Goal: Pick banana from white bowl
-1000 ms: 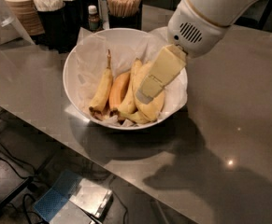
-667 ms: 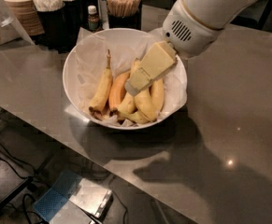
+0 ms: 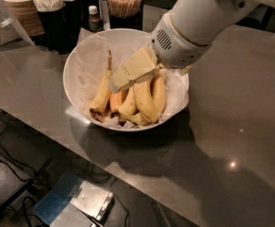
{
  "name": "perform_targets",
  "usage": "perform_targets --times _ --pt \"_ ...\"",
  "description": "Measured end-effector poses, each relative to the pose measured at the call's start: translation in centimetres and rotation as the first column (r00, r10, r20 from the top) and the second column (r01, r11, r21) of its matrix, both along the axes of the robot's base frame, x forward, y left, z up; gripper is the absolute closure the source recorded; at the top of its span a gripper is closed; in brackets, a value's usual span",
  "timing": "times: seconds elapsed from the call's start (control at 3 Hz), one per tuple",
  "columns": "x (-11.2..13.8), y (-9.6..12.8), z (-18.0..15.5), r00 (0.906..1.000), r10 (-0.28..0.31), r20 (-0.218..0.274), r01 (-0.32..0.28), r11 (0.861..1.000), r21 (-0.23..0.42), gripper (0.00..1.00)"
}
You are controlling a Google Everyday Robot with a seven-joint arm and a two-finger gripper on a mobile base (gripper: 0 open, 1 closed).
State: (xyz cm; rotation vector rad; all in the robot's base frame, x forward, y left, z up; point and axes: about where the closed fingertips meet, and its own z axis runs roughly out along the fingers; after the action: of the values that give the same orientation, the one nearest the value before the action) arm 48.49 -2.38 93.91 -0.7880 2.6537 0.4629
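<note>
Directly beneath the gripper (image 3: 118, 82), the banana (image 3: 143, 101) lies in the white bowl (image 3: 71, 60), thick, smooth, bright yellow and strongly curved, its upper part hidden by the gripper's pale, blocky tip. The gripper is open; it hangs low over the fruit, angled down from a rounded white arm housing (image 3: 193, 27). Beside the banana rest an orange-tinted banana (image 3: 116, 100) and a slimmer banana (image 3: 101, 91) with a long stem. Crinkled white paper (image 3: 89, 56) lines the wide, shallow bowl. Beyond the gripper stand a dark cup of sticks (image 3: 124, 4) and a small bottle (image 3: 94, 17). A glossy grey counter (image 3: 222, 126) carries everything; cables trail across the floor (image 3: 14, 174) below.
</note>
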Motion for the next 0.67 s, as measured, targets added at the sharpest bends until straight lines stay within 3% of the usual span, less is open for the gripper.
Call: perform_targets --times 0.33,0.67 --pt "0.0 0.1 -0.1 1.0000 0.000 -0.001 0.000 1.000 0.001 0.00" --pt "-0.5 1.1 -1.4 0.9992 0.009 -0.038 -0.008 1.000 0.021 0.00"
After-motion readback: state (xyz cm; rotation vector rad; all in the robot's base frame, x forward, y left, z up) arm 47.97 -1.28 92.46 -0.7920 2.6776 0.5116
